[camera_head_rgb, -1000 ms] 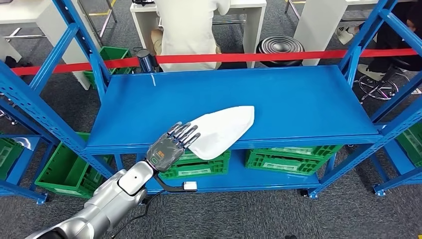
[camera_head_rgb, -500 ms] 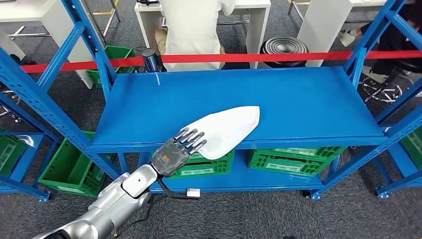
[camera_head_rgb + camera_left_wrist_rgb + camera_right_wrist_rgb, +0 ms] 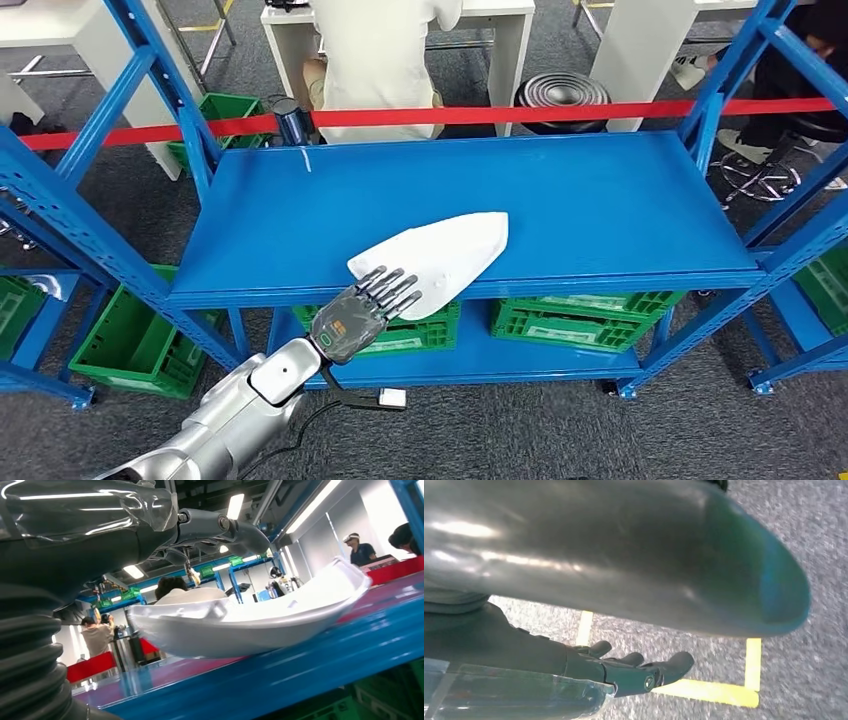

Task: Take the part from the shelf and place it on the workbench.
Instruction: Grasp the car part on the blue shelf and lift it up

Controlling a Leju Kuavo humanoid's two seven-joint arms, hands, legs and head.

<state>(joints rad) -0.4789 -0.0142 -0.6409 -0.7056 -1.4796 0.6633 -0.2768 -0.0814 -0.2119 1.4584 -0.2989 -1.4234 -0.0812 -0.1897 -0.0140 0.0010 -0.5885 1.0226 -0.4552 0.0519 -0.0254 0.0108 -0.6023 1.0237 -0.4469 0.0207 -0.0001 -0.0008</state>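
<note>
A white part (image 3: 432,260) is seen lying on the blue shelf (image 3: 560,200), its near, wider end jutting over the shelf's front edge. The left hand (image 3: 366,303) is laid on that near end from above, with the fingers (image 3: 395,285) stretched flat over the white surface. Whether the thumb is hooked beneath cannot be told, since the underside is hidden in the head view. In the left wrist view the part (image 3: 250,625) is shown as a shallow hollow shell, its near end raised off the shelf (image 3: 310,665), with dark fingers (image 3: 235,530) reaching over its rim without plainly touching it; a firm hold cannot be confirmed.

The right hand (image 3: 634,672) is seen hanging over grey floor (image 3: 804,540) marked with yellow tape (image 3: 709,691), its fingers loosely curled and holding nothing.

Green crates (image 3: 570,320) are partly hidden under the shelf. A red tape (image 3: 560,112) is stretched behind it, and a seated person (image 3: 380,60) beyond is cut off by the picture's upper edge.
</note>
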